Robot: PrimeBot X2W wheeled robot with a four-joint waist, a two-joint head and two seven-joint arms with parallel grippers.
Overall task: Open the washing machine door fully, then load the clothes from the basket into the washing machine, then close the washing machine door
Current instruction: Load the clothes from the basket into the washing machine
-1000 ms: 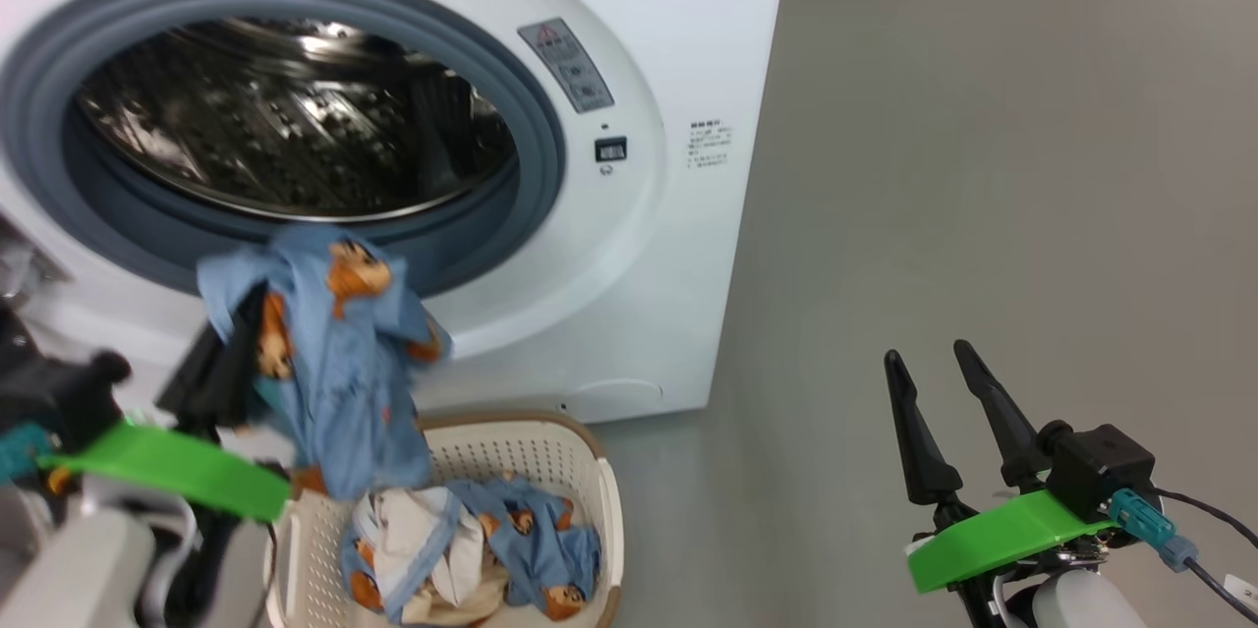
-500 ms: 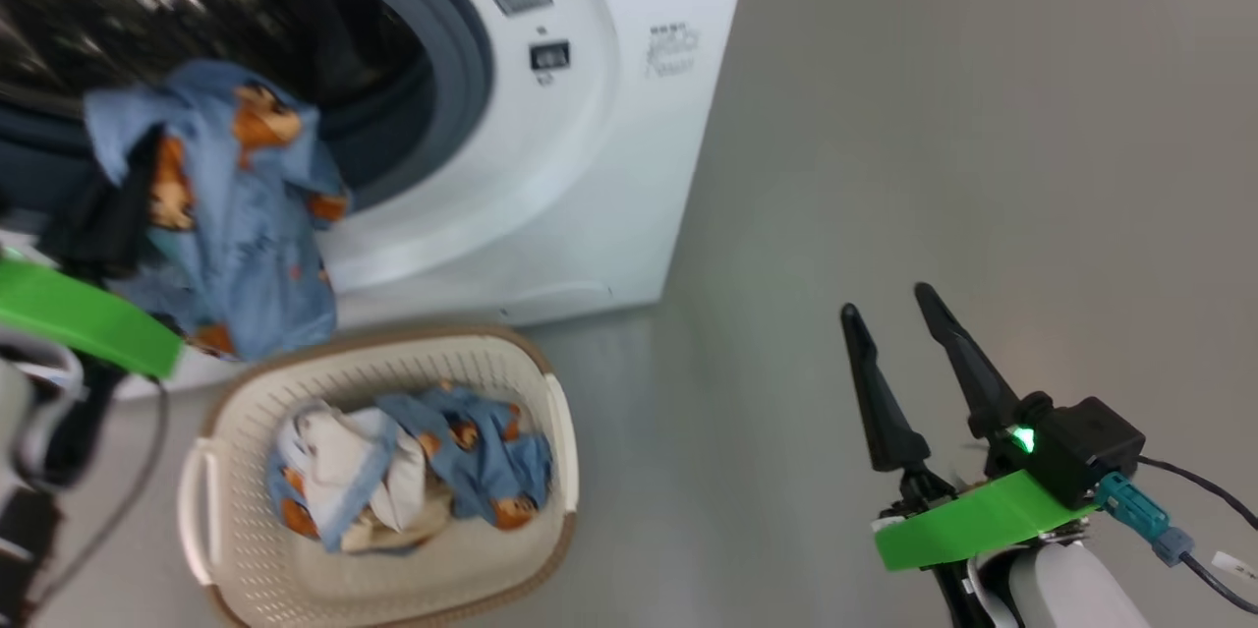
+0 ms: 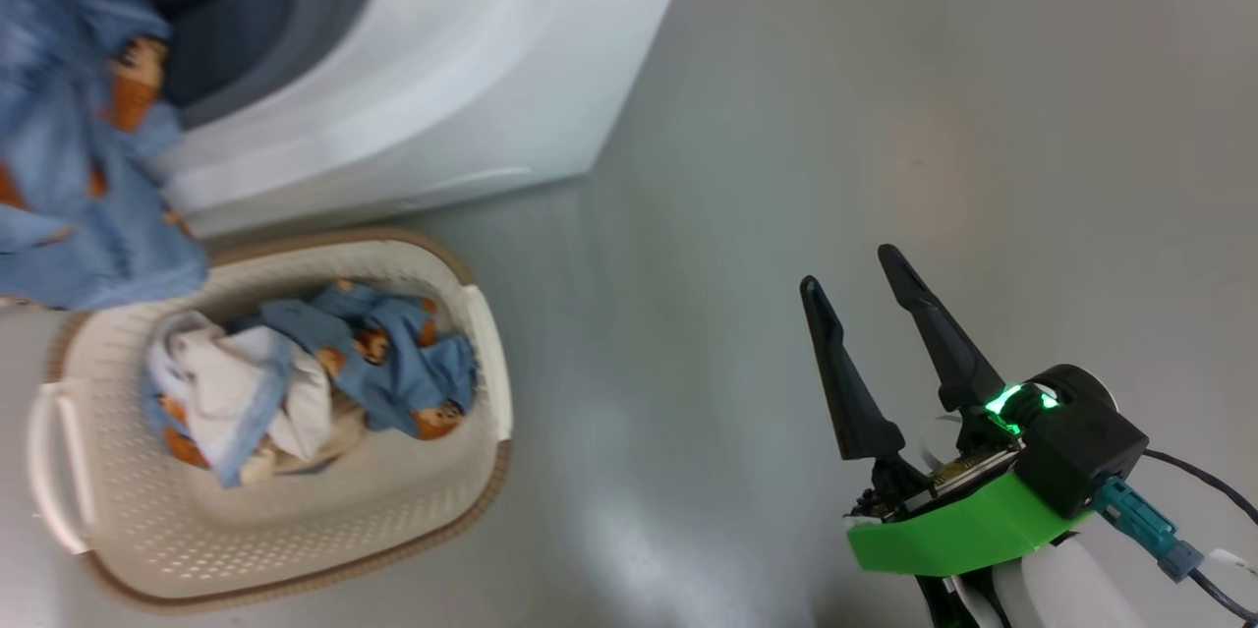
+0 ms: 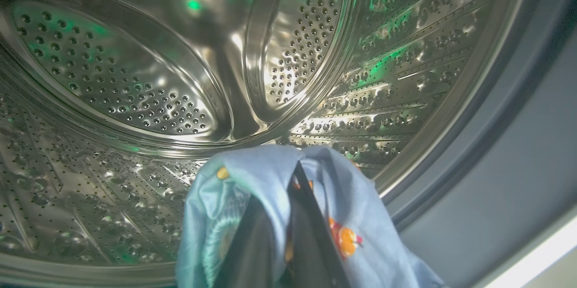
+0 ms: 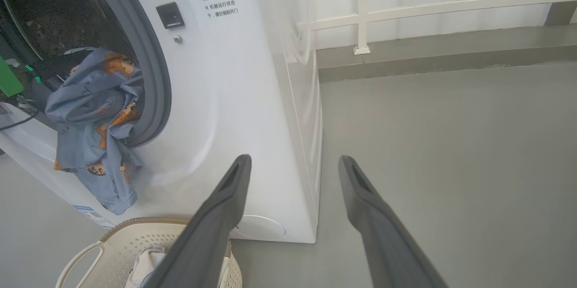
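Grey floor (image 3: 885, 97) lies all round the white washing machine (image 3: 423, 58), which stands at 11 o'clock in the head view. The cream basket (image 3: 295, 540) sits on the floor at 8 o'clock, just before the machine's base. A heap of clothes (image 3: 324, 372), blue print and white cloth, is bunched toward its far end. From the right wrist, a white railing (image 5: 360, 8) shows at 1 to 2 o'clock behind the machine. A black latch socket (image 5: 170, 15) shows at 10, beside the grey rubber seal (image 5: 157, 80).

In the way: a blue printed garment (image 5: 92, 116) hangs across the seal's lower lip. Its tail trails down the machine's front to just above the basket rim.

The left gripper (image 4: 295, 180) reaches into the opening, aimed at the steel drum (image 4: 135, 80). It is clenched on the garment, with cloth draped over both fingers. The right gripper (image 3: 847, 267) is at 4 o'clock in the head view, over bare floor well apart from the basket. Its fingers point toward 11, spread wide, holding nothing.

Against a second ago, the head camera has tipped down and the whole picture has shifted. The drum opening has slid to the top left corner, and the whole basket now shows. The garment then hung below the opening, over the basket; now its top is up in the drum's mouth. The right gripper's spread and the heap look unchanged.
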